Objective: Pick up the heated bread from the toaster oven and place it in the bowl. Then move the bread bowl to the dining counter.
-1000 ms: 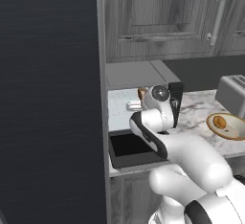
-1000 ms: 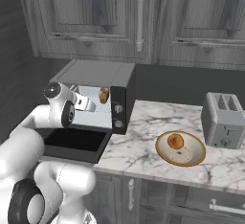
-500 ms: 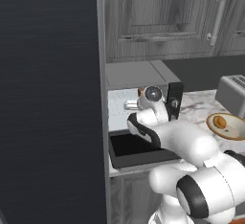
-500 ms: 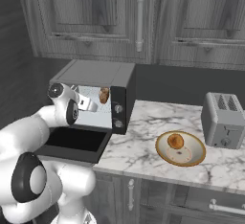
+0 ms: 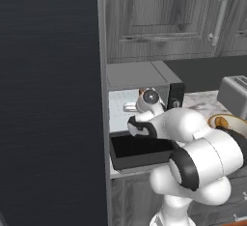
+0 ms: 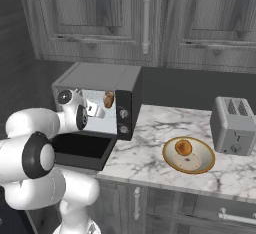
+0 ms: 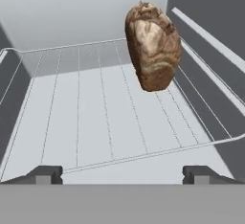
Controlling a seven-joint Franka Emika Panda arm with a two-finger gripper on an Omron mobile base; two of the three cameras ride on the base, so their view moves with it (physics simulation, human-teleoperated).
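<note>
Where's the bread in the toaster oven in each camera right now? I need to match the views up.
Left base view: bread, a sliver at centre, just above the robot's wrist.
Right base view: left of centre, inside the toaster oven beside its knobs.
Hand view: upper centre-right, on the wire rack.
Shared landmark: the oven's dropped door.

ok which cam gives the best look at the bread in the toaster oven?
Hand view: the bread stands on the wire rack, close and unblocked, ahead of the open gripper. The right base view shows it small, inside the toaster oven near the right wall. In the left base view the arm covers most of the oven opening.
</note>
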